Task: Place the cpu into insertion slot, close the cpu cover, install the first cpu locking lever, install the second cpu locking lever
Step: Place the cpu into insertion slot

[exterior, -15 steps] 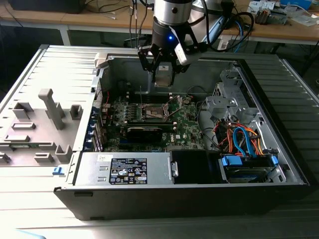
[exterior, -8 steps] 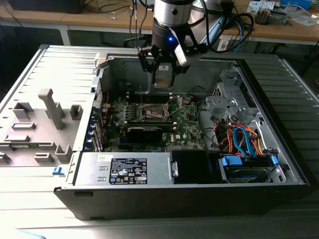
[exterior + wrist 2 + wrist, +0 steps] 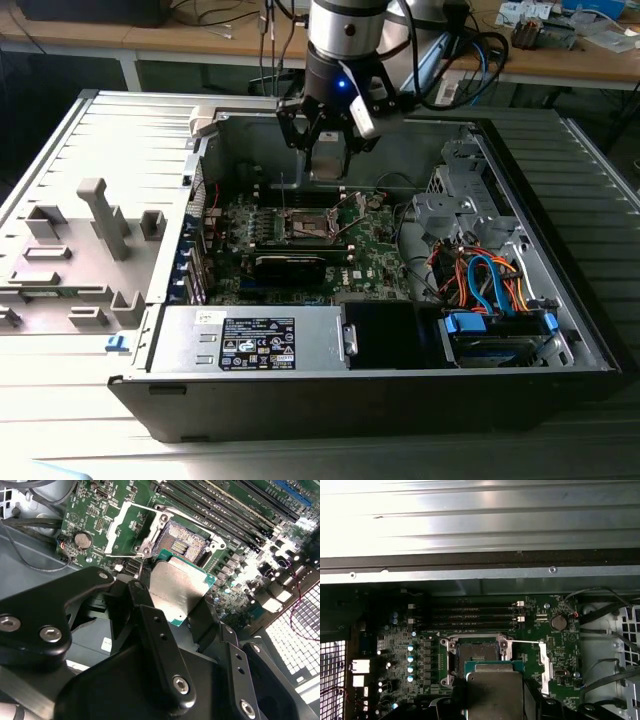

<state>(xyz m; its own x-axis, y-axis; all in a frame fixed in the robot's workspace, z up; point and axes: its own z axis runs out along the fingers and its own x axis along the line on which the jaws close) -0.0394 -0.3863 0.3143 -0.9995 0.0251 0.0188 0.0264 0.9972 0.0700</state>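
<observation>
end effector (image 3: 172, 607) around cpu (image 3: 178, 589)

A white-and-black label (image 3: 258, 345) on the grey power supply (image 3: 322, 342), its print illegible.

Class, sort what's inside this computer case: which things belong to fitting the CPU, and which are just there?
Job: cpu, gripped by the fingers; insertion slot, empty; cpu cover, open.
Just there: memory slots; coin battery; power supply; drive cables.

An electronics lab: an opened PC case (image 3: 380, 395) lies under the tool (image 3: 328, 175), with cluttered wooden benches (image 3: 120, 45) beyond it.
</observation>
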